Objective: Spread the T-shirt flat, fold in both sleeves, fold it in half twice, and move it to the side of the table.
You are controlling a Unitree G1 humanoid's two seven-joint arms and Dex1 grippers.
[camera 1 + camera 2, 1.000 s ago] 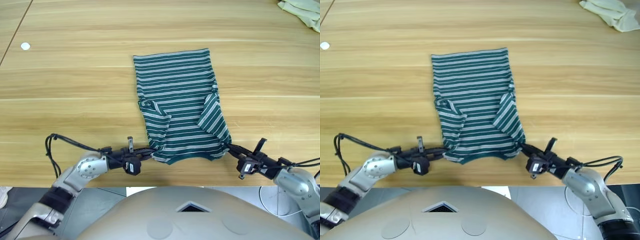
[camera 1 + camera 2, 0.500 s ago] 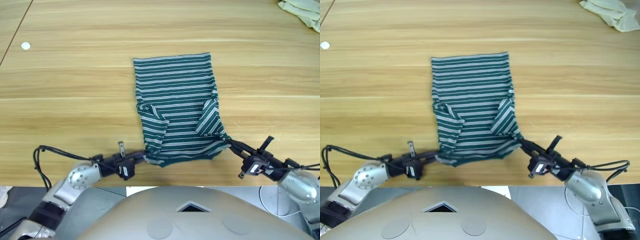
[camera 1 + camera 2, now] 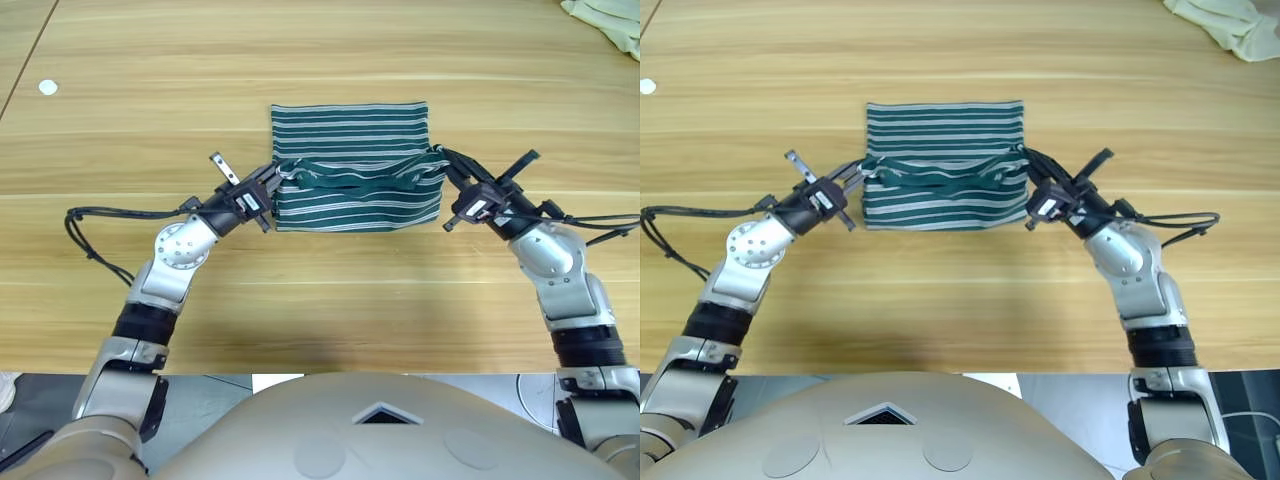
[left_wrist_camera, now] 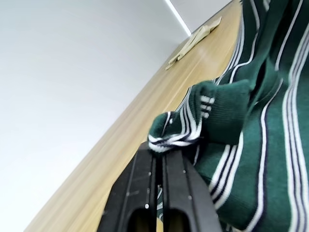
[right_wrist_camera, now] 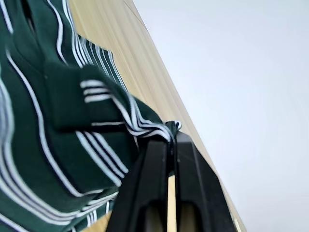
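Note:
The green-and-white striped T-shirt (image 3: 352,182) lies mid-table, its near half lifted and doubled over the far half, sleeves tucked in. My left gripper (image 3: 275,177) is shut on the shirt's near-left corner, held above the shirt's left edge. My right gripper (image 3: 438,157) is shut on the near-right corner, above the right edge. In the left wrist view the fingers (image 4: 159,166) pinch a bunched fold of striped cloth (image 4: 193,118). The right wrist view has the same pinch, fingers (image 5: 166,162) on cloth (image 5: 111,116).
A pale cream cloth (image 3: 605,20) lies crumpled at the table's far right corner. A small white dot (image 3: 47,87) marks the far left of the wooden table (image 3: 320,290). Bare wood stretches around the shirt on all sides.
Both grippers have carried the shirt's near edge up from the table's front and away from me, over the far half. The shirt now appears about half as long.

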